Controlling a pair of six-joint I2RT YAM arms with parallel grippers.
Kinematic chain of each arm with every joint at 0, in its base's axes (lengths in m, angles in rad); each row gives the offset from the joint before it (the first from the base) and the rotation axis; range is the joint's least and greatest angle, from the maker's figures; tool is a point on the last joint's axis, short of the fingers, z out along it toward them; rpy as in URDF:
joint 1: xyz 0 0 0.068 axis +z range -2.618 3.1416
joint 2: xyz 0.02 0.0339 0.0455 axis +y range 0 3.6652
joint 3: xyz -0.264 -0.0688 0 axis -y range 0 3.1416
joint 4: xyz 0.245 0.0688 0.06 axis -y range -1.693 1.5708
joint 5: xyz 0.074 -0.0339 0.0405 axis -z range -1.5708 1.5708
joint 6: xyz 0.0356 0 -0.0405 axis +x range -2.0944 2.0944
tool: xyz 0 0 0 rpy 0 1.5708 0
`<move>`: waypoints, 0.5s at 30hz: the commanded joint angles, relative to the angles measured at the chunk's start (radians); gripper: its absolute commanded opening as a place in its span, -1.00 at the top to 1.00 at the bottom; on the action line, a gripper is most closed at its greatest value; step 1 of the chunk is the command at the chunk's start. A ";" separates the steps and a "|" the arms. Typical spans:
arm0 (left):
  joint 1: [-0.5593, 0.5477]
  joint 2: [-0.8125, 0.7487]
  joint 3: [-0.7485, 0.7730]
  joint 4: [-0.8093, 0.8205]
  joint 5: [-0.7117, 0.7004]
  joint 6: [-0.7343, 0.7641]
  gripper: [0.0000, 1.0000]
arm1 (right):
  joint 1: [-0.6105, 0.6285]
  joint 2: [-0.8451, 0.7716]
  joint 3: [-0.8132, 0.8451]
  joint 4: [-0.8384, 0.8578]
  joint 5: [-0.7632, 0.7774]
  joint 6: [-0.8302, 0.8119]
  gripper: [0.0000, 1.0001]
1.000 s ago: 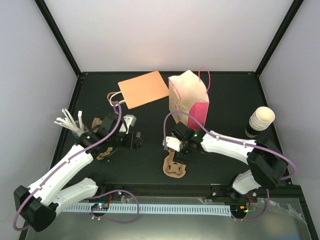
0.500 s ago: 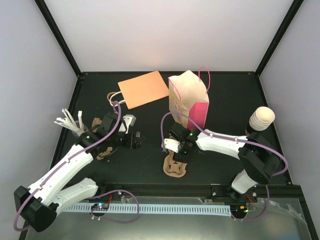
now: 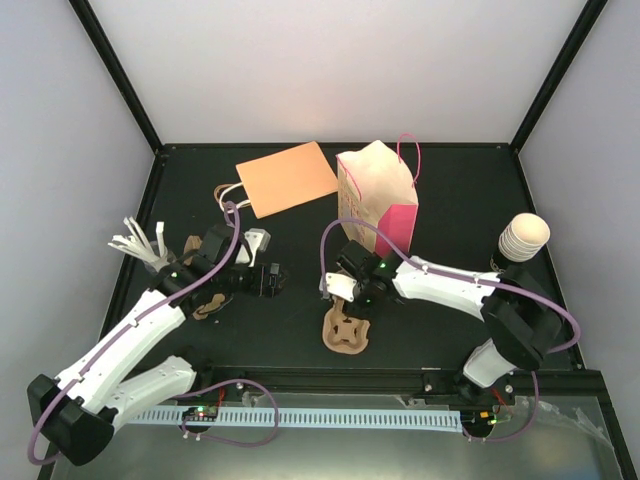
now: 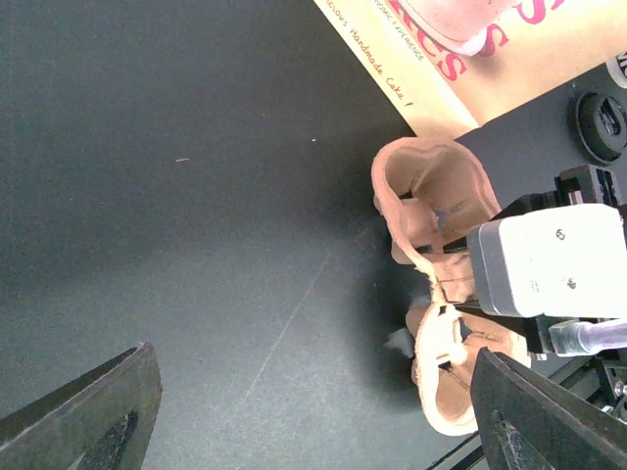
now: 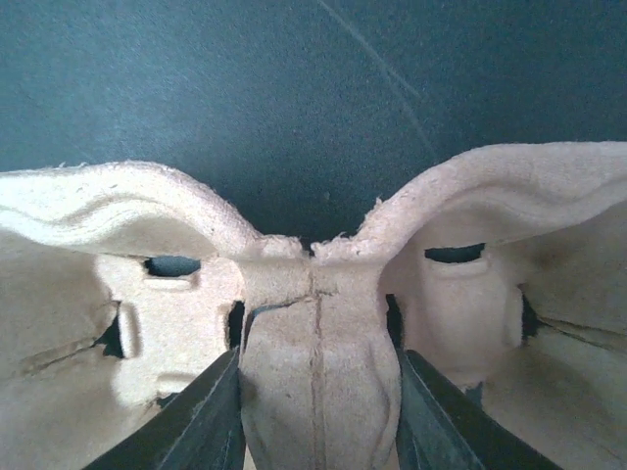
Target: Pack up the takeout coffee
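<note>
A stack of nested cream paper cups with a dark base stands alone at the table's right edge, far from both grippers. My right gripper (image 3: 350,296) is down on a brown pulp carrier (image 3: 345,331) in front of the upright paper bag (image 3: 375,193). In the right wrist view the right gripper (image 5: 318,384) has its jaws pressed against both sides of the carrier's middle ridge (image 5: 318,333). My left gripper (image 3: 266,277) hovers left of it; the left gripper (image 4: 323,423) is wide open with nothing in it.
A flat orange bag (image 3: 287,177) lies at the back. A bundle of white sticks (image 3: 139,244) sits at the far left. A second pulp carrier (image 3: 207,303) lies partly under the left arm. The left wrist view shows the bag's printed side (image 4: 460,69).
The right gripper's jaws have closed in on the carrier's middle ridge. That arm and the carrier have shifted slightly left. The left arm has stayed put.
</note>
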State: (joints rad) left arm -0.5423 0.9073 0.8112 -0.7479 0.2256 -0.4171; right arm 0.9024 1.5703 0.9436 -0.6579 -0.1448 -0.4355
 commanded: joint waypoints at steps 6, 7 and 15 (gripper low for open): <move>0.016 -0.044 0.015 -0.014 0.014 0.017 -0.78 | -0.001 -0.102 0.015 -0.003 -0.055 0.016 0.20; 0.018 -0.045 0.015 -0.016 0.014 0.017 -0.78 | -0.002 -0.111 0.013 -0.004 -0.058 0.018 0.20; 0.021 -0.062 0.015 -0.023 0.009 0.011 -0.78 | -0.001 -0.189 0.001 0.009 -0.094 0.028 0.23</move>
State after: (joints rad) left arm -0.5312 0.8642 0.8112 -0.7563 0.2260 -0.4179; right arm 0.9024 1.4300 0.9455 -0.6598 -0.1967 -0.4175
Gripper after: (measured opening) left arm 0.892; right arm 0.387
